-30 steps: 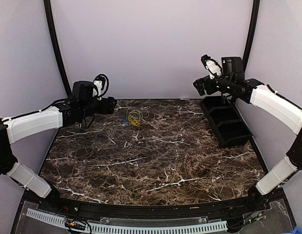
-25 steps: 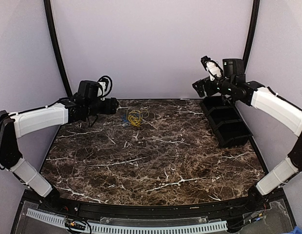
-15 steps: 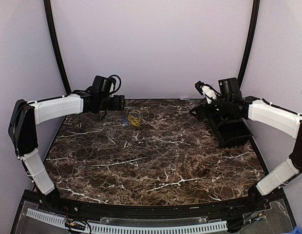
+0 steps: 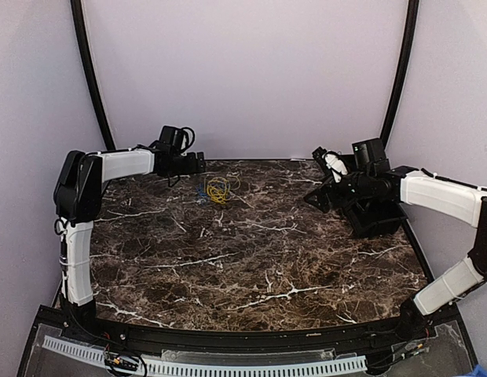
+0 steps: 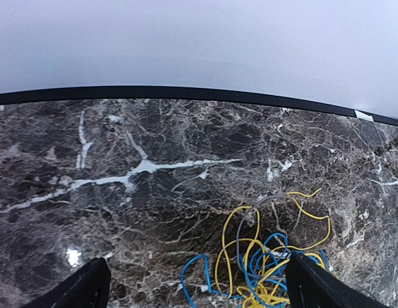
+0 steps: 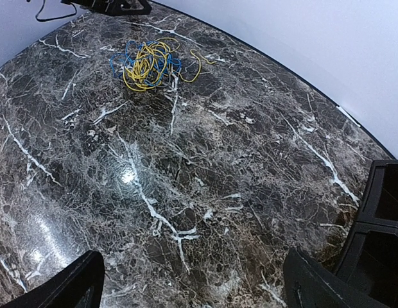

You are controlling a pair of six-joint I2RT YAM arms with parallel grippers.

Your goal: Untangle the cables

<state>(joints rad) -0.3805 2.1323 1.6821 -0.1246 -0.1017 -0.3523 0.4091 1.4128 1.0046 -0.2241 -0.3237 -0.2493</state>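
Cables (image 4: 216,188): yellow-and-blue tangle at far left-centre of surface (image 4: 251,251), untouched. Left pincer (image 4: 198,163): brought rightward to just beside tangle, spread wide, empty. Right pincer (image 4: 316,196): lowered and swung leftward, spread, empty, well apart from tangle. First grasp judged imminent; untangling not begun

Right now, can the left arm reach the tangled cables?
Probably yes. The left end effector is open and hangs close beside the cables near the far edge of the table. Only bare tabletop lies between them, and nothing seems to block the way.
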